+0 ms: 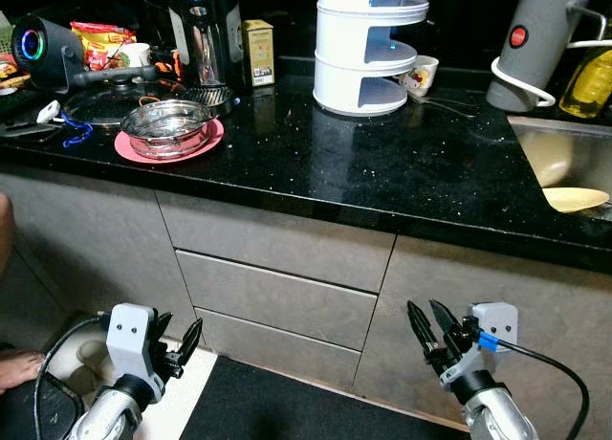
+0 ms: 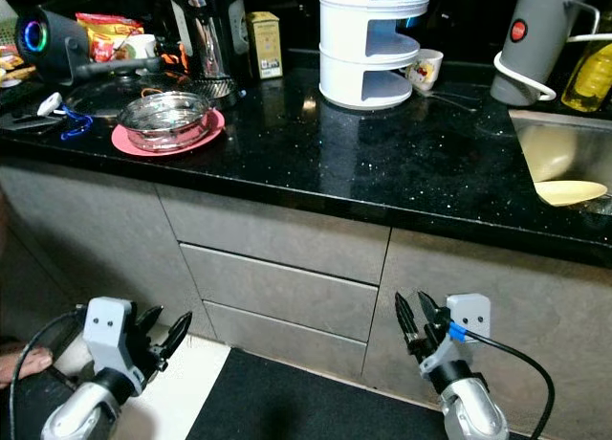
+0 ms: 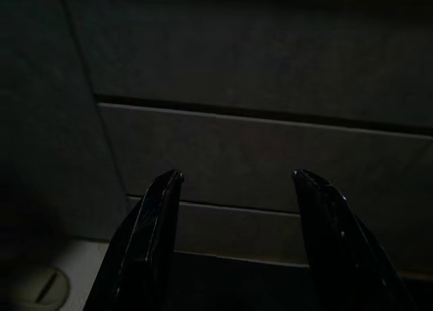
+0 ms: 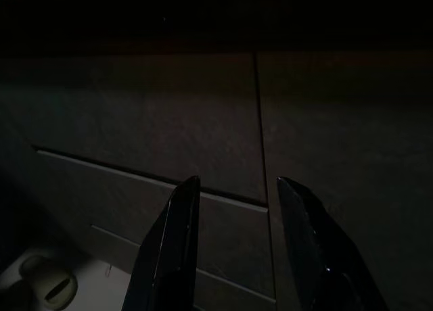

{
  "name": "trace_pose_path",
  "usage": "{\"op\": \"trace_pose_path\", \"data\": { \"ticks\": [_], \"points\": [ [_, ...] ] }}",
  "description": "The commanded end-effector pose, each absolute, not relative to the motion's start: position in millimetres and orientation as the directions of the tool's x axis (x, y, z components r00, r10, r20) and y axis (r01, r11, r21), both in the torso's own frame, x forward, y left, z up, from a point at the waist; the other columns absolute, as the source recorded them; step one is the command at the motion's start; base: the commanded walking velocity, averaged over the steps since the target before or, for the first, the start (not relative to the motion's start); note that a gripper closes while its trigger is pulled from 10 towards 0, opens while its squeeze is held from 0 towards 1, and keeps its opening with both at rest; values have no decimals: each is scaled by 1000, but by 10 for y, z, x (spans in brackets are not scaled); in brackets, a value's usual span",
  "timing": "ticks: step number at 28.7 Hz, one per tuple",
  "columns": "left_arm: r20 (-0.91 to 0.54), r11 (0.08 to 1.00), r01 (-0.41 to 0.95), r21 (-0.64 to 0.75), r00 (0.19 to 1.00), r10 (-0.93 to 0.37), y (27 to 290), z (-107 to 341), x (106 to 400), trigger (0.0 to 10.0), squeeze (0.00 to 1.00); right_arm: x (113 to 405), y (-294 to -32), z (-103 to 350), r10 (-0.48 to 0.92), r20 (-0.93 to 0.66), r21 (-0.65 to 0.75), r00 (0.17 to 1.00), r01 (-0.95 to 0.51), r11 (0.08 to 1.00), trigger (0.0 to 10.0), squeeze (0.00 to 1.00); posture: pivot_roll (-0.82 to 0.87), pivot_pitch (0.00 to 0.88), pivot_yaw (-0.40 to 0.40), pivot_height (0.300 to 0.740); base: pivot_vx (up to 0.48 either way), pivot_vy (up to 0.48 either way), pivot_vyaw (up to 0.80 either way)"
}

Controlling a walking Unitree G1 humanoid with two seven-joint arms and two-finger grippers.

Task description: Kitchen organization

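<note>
Down at the left, below the black granite counter [image 1: 382,172], the left gripper [image 1: 180,348] is hanging idle before the grey drawer fronts [image 1: 287,301], its two black fingers spread apart and holding nothing. On the counter a steel bowl [image 1: 165,124] is sitting on a pink plate [image 1: 134,150], with a white tiered rack [image 1: 368,48] standing further right, a grey kettle [image 1: 531,48] beyond it and a yellow dish [image 1: 577,199] lying in the sink [image 1: 545,143]. Low at the right, the right gripper [image 1: 427,327] is hanging near the cabinet door [image 2: 497,297], fingers parted and empty.
</note>
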State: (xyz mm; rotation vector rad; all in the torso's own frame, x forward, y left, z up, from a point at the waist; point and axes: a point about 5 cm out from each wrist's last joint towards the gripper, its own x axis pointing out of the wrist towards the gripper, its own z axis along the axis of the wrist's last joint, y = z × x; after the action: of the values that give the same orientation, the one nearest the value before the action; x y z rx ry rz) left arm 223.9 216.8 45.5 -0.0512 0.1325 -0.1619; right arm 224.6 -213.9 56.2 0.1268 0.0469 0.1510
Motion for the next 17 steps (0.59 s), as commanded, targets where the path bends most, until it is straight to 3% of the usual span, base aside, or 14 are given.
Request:
{"op": "trace_pose_path", "data": {
  "ticks": [1, 17],
  "points": [
    [-144, 987, 151, -53, 977, -157, 2164, 457, 2226, 10000, 0, 2246, -2098, 562, 158, -42, 139, 987, -150, 979, 10000, 0, -52, 16, -1, 740, 0, 0, 0],
    [-155, 994, 96, -60, 982, -104, 2111, 595, 2196, 10000, 0, 2250, -2057, 636, 126, -24, 141, 992, -121, 982, 10000, 0, -48, 16, -9, 740, 0, 0, 0]
  ]
}}
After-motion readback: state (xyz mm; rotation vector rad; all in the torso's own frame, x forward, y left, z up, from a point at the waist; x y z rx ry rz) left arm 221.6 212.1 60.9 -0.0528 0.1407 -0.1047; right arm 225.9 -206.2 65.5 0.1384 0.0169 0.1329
